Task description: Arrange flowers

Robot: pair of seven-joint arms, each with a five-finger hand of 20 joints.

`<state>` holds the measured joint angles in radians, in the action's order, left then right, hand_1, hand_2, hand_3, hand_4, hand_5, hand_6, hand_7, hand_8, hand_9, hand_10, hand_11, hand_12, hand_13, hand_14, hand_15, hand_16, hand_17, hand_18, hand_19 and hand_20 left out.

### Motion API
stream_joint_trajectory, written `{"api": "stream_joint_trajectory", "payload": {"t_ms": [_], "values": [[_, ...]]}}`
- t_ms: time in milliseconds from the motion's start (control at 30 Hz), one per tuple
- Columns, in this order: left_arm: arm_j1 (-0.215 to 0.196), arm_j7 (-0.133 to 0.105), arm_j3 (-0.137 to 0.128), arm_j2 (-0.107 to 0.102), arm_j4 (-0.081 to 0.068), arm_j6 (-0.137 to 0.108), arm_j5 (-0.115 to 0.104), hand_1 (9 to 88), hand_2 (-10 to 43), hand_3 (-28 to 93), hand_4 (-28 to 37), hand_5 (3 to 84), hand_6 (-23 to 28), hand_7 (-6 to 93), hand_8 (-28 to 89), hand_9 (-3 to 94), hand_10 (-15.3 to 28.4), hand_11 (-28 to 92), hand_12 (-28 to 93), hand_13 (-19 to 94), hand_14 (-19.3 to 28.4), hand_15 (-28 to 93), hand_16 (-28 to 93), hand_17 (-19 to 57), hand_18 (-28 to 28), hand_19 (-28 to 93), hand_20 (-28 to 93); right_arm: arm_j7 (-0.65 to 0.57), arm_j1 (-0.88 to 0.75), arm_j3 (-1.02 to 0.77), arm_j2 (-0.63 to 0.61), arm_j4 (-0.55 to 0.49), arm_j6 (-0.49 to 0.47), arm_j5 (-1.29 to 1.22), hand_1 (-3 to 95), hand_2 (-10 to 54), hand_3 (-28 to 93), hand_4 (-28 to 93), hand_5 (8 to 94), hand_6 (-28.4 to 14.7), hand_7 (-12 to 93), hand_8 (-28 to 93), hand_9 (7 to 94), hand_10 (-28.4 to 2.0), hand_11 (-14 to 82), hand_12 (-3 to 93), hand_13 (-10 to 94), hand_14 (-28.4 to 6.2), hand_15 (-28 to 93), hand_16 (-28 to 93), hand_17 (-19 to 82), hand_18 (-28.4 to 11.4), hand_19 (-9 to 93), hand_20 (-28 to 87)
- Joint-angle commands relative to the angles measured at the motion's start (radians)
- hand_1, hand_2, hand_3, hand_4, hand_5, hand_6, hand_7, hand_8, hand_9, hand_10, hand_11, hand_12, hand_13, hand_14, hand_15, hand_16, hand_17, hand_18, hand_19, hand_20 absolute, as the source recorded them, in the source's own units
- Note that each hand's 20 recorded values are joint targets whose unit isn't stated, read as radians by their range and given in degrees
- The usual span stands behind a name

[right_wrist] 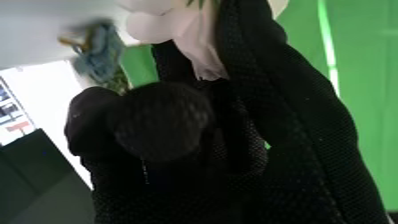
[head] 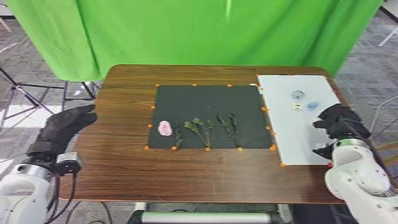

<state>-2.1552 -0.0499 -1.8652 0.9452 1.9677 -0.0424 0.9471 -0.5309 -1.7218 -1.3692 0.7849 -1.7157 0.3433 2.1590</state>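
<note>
Two sheets lie on the brown wooden table point(head: 204, 175): a dark one point(head: 209, 100) in the middle and a white one point(head: 298, 135) along the right side, both with orange dots point(head: 153, 107) at their edges. A green curtain point(head: 222, 35) hangs behind the table, over grey carpet point(head: 27, 55), and thin stand legs point(head: 31, 100) are on the left.

The head view shows a pink flower point(head: 165, 128) on the dark sheet, with green stems point(head: 200, 130) beside it. Three small flowers sit on the white sheet, one of them blue point(head: 313, 105). The left hand point(head: 67, 122) is at the table's left edge, loosely open and holding nothing. The right hand point(head: 340, 122) is over the white sheet's outer edge.

Up close, the right wrist view shows that hand's fingers bent in around a pale flower point(right_wrist: 195, 42), with something blurred and bluish point(right_wrist: 99, 50) beyond.
</note>
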Motion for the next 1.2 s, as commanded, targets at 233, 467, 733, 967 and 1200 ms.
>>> {"api": "stream_joint_trajectory", "payload": {"t_ms": [233, 467, 733, 967, 1200], "values": [[-0.035, 0.016, -0.036, -0.004, 0.022, -0.012, -0.010, 28.6, 5.2, 63, -21.6, 45.8, 2.9, 14.2, -8, 46.1, 14.2, 22, 11, 36, 17.6, 14, 0, 3.4, 11.0, 9, 13, 0.012, 0.329, 0.176, -0.016, -0.120, -0.015, -0.036, 65.8, -9.5, 54, -19, 82.8, 0.5, 18, 6, 84.6, -12.5, 3.2, 33.0, 90, -2.4, 58, 32, 61, -13.5, 93, 47], [-0.016, 0.020, -0.021, -0.009, 0.012, -0.008, -0.014, 28.6, 5.1, 63, -21.6, 45.7, 2.9, 14.3, -8, 46.1, 14.2, 22, 11, 36, 17.6, 14, 0, 3.4, 11.0, 9, 13, 0.094, 0.543, 0.406, 0.180, -0.045, -0.066, -0.062, 65.9, -9.5, 54, -18, 82.9, 0.6, 18, 6, 84.6, -12.4, 3.0, 33.0, 90, -2.2, 59, 32, 61, -13.4, 93, 48], [0.009, 0.015, 0.003, -0.020, 0.004, -0.002, -0.014, 28.6, 5.2, 63, -21.7, 45.7, 3.0, 14.2, -8, 46.1, 14.3, 22, 11, 36, 17.6, 14, 0, 3.4, 11.0, 9, 13, 0.164, 0.627, 0.575, 0.366, 0.051, -0.137, -0.057, 65.5, -9.5, 54, -18, 83.0, 0.7, 18, 6, 84.5, -12.3, 2.8, 32.9, 90, -2.2, 59, 32, 61, -13.4, 93, 49], [0.011, 0.014, 0.003, -0.029, 0.002, -0.003, -0.013, 28.6, 5.2, 63, -21.7, 45.7, 2.9, 14.3, -8, 46.2, 14.3, 22, 11, 36, 17.6, 14, 0, 3.3, 11.0, 9, 13, 0.172, 0.696, 0.675, 0.446, 0.133, -0.200, -0.037, 65.4, -9.5, 54, -18, 83.0, 1.2, 18, 6, 84.5, -12.2, 2.8, 32.8, 91, -2.1, 59, 32, 62, -13.4, 93, 49], [0.011, 0.008, 0.008, -0.033, 0.002, -0.007, -0.010, 28.5, 5.2, 63, -21.7, 45.7, 2.9, 14.3, -8, 46.2, 14.2, 22, 11, 36, 17.6, 14, 0, 3.3, 11.1, 9, 13, 0.182, 0.726, 0.728, 0.484, 0.183, -0.259, -0.013, 65.0, -9.5, 54, -19, 82.9, 1.2, 18, 6, 84.4, -11.9, 2.9, 32.9, 91, -2.0, 59, 32, 62, -13.3, 93, 49]]}}
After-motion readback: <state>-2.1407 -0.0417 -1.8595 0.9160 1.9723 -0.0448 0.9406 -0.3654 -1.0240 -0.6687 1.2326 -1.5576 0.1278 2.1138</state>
